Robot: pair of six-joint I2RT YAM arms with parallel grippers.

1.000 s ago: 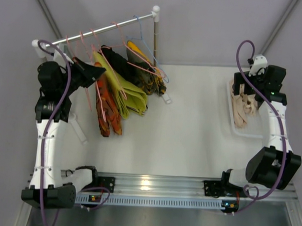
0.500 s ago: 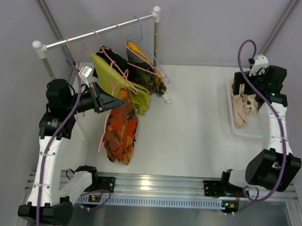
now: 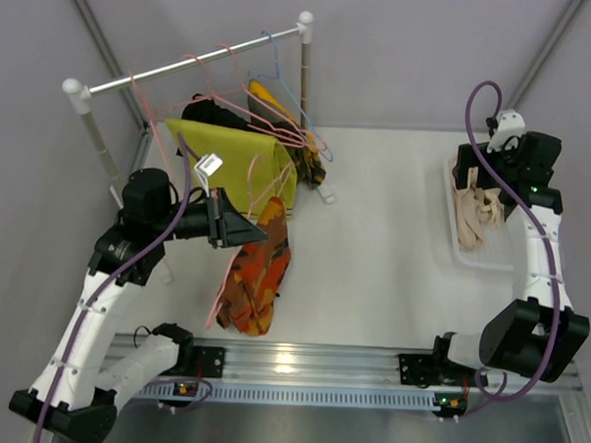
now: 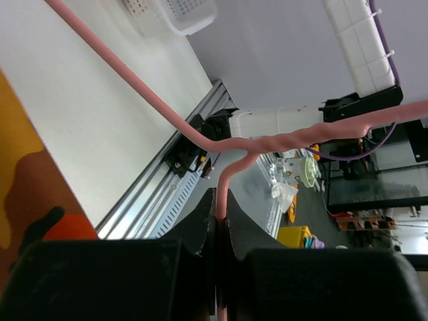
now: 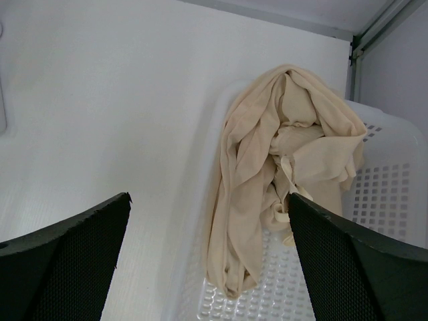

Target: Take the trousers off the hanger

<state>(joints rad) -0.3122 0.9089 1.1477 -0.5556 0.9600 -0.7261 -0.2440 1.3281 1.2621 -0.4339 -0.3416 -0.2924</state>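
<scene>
Since the left claw [image 4: 217, 215] pinches the pink hanger [image 4: 200, 137] by its neck, the orange-red trousers [image 3: 257, 279] dangle away from the rail [image 3: 184, 68], low over the bench [image 3: 392, 255], likely ready for sliding off. The right claw [image 5: 208, 200] gapes wide above the beige trousers [image 5: 294, 134], which lie heaped in the white basket [image 5: 381, 187].

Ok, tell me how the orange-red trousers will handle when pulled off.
Probably floppy: the orange-red trousers drape limp and creased from the pink hanger. Likely light, since that thin wire carries them. They may slide off easily; only the left pincer holds the hanger.
</scene>
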